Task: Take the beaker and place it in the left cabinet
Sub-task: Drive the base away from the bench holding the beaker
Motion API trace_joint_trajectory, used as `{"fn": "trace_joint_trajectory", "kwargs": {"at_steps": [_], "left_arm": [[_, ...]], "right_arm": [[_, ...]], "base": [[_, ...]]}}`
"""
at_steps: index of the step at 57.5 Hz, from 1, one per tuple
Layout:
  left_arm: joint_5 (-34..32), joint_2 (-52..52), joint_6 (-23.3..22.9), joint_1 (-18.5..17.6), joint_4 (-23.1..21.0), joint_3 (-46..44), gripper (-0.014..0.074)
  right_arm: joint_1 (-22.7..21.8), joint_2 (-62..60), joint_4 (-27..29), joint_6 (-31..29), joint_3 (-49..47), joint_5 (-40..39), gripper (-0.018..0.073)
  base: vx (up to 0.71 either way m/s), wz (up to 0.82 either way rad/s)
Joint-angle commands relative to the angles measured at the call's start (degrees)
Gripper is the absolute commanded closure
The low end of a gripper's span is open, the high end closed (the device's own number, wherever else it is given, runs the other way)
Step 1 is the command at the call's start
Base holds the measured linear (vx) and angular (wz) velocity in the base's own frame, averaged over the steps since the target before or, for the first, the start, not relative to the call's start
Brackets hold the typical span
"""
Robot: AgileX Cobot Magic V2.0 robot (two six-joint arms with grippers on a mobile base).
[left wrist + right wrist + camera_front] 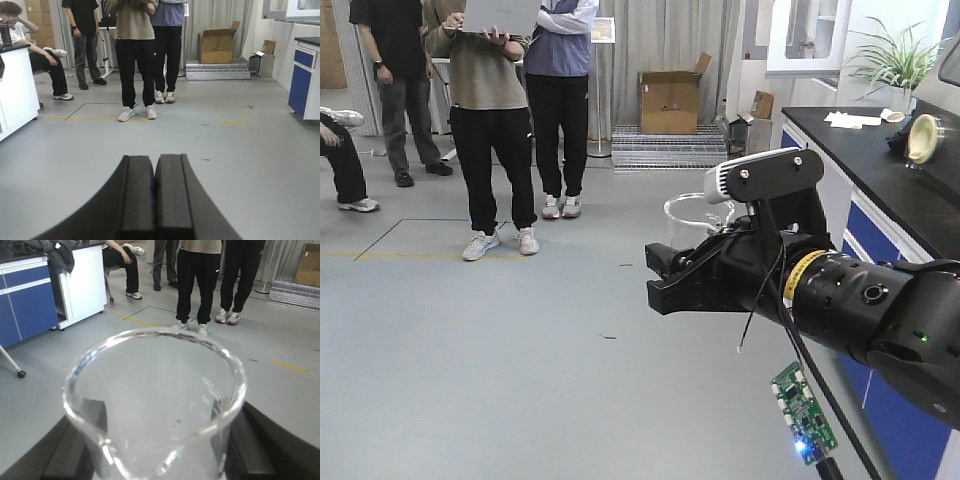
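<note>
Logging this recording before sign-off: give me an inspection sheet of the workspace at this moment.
Surface: black countertop at the right, carrying a potted plant and white papers.
Job's things: beaker is clear, looks empty and is held in mid-air above the floor; left cabinet cannot be identified in these views.
Clutter: cardboard box and metal grating on the floor.
Grippers: right gripper is shut on the beaker; left gripper is shut with nothing in it.
Cables: black cable hangs loose beside the right arm; green circuit board dangles below it with a blue light on.
Surroundings: grey floor; people standing nearby.
</note>
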Motion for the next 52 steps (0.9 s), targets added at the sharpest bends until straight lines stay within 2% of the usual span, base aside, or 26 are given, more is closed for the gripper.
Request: {"fn": "trace_joint_trajectory", "kwargs": {"at_steps": [1, 52], "left_arm": [[-5.03, -0.58, -0.14, -0.19, -0.30, -1.03, 0.0603], [-5.03, -0.58, -0.14, -0.19, -0.30, -1.03, 0.0603]], "right_arm": [[-0.17, -2.41, -0.28, -0.30, -1.72, -3.98, 0.0382], [-0.17, -2.41, -0.28, -0.30, -1.72, -3.98, 0.0382]], "base": [[0.46, -0.01], [0.47, 0.03]]}}
